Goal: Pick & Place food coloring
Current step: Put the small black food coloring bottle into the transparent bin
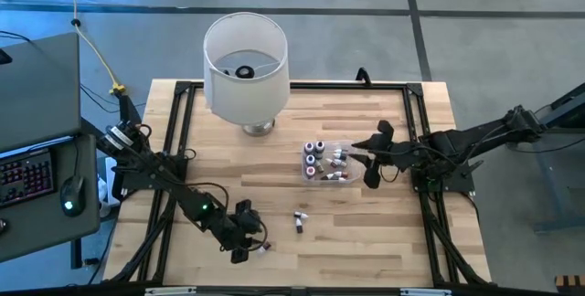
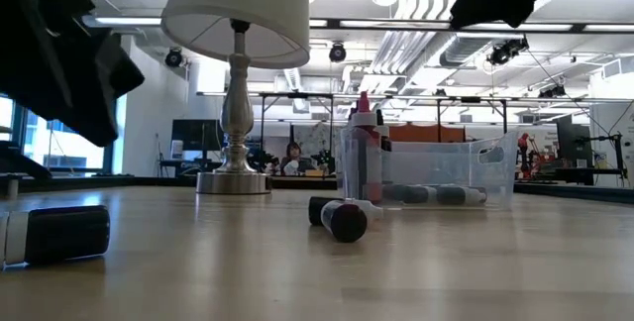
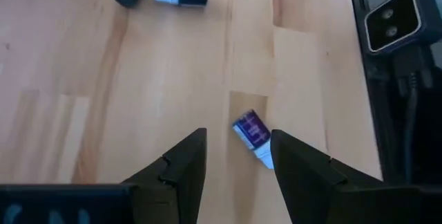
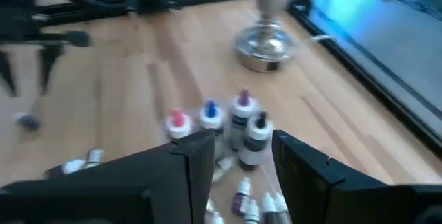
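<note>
Left gripper (image 3: 235, 162), open and empty, straddles a purple bottle (image 3: 253, 133) at twelve o'clock; misaligned closing could roll it away.

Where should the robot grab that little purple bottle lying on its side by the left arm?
Probably across the middle of its body, coming straight down from above. The purple bottle lies flat on the wooden table, slanted, with nothing touching it. The left gripper hangs open over it, so its fingers could close on the two long sides once turned square to the slant.

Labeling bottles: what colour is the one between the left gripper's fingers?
Purple body, white cap: bottle, left wrist view.
</note>
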You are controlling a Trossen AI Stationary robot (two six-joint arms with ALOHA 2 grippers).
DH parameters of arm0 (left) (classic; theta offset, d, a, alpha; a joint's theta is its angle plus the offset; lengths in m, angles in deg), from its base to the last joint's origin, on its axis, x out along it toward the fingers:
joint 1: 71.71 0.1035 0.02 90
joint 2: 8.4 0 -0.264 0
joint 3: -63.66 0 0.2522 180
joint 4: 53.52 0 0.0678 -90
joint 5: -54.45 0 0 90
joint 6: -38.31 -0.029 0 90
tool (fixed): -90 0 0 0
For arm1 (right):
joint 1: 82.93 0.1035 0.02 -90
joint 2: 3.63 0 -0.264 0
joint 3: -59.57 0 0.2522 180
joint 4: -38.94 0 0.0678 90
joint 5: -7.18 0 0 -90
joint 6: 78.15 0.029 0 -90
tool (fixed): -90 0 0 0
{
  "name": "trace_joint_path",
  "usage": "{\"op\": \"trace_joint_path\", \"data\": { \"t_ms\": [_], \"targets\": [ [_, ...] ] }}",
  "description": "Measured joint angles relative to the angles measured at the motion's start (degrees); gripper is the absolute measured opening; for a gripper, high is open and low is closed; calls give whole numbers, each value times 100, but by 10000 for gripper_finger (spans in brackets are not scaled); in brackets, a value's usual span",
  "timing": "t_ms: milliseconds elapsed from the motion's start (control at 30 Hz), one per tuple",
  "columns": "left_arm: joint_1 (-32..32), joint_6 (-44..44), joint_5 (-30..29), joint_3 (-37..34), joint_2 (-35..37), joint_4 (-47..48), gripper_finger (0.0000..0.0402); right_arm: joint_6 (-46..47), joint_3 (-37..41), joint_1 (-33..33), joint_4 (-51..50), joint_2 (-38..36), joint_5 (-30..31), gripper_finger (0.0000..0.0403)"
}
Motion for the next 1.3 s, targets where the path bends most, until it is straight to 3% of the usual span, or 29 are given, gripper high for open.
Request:
{"op": "trace_joint_path", "data": {
  "t_ms": [133, 267, 400, 533, 667, 967, 1300],
  "targets": [
    [100, -159, 482, 0, 0, -1, 160, -145, 0, 1, 698, 241, -766, 138],
    [145, -471, 604, 0, 0, 13, 160, -185, -9, 222, 2127, 1147, -1542, 138],
    [145, -493, 562, 0, 0, 29, 160, -224, -7, 637, 3770, 2599, -1605, 138],
    [143, -493, 595, 0, 0, 57, 160, -341, -23, 1036, 5025, 3967, -1128, 138],
    [143, -493, 597, 0, 0, 57, 160, -328, -525, 1294, 4712, 4856, -570, 138],
    [143, -473, 591, 0, 0, 49, 160, 545, -2055, 1353, 2146, 5923, -431, 138],
    [143, -469, 725, 2, 0, 55, 160, 734, -2090, 1209, 2100, 6270, -442, 138]
  ]
}}
